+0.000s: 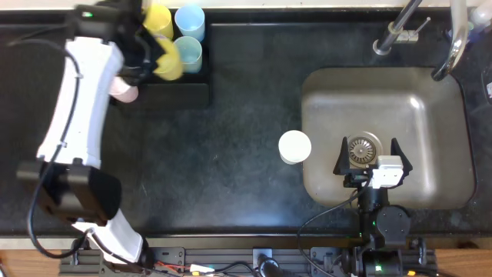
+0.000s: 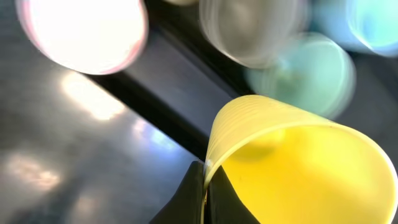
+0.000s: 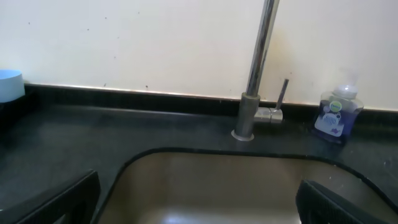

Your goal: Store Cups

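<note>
Yellow cup (image 2: 298, 168) is held at the black tray (image 1: 184, 96), rim pinched in the left tool (image 2: 204, 180) — on lowering, the teal cup (image 2: 305, 74) just beside (tray crowded) could be knocked, or the thin rim lost.

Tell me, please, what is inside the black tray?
A blue cup, a teal cup and a yellow cup stand there; the second yellow cup in the left gripper hides part.

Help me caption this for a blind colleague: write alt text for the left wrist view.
The left gripper pinches the rim of a yellow cup, close to the camera. Beyond it, blurred, are a pink cup, a teal cup and the edge of a black tray.
</note>
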Controlling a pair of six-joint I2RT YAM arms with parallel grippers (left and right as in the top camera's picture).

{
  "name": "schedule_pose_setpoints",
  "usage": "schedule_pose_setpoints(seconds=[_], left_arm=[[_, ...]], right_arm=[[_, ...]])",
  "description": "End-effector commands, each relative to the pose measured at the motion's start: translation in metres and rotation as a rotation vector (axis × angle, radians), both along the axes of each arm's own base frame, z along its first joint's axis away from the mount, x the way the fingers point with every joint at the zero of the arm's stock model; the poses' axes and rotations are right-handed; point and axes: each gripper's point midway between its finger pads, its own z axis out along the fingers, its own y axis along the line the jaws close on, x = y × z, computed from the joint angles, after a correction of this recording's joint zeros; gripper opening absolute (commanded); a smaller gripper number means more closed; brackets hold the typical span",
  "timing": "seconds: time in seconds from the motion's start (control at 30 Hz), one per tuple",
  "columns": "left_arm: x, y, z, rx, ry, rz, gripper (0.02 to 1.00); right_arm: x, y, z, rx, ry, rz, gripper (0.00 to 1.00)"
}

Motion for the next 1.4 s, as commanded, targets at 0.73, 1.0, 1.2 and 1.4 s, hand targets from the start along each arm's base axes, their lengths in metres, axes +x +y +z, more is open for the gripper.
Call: schedule_pose_setpoints(seconds=[0.73, 1.0, 1.2, 1.4], left_arm=[[-0.013, 0.044, -0.076, 0.005, 0.132, 0.096, 0.036], [-0.013, 0.04, -0.098, -0.017, 0.131, 0.092, 0.036], [-0.014, 0.04, -0.106, -0.016, 0.13, 0.092, 0.036], [-0.018, 0.04, -0.115, -0.016, 0.141, 0.092, 0.036]], right_arm=[[0.0, 0.0, -0.003, -0.003, -0.001, 0.003, 0.998], [0.0, 0.0, -0.003, -0.003, -0.001, 0.003, 0.998], [0.0, 0.0, -0.003, -0.003, -0.001, 0.003, 0.998], [0.0, 0.0, -0.003, -0.003, -0.001, 0.003, 0.998]])
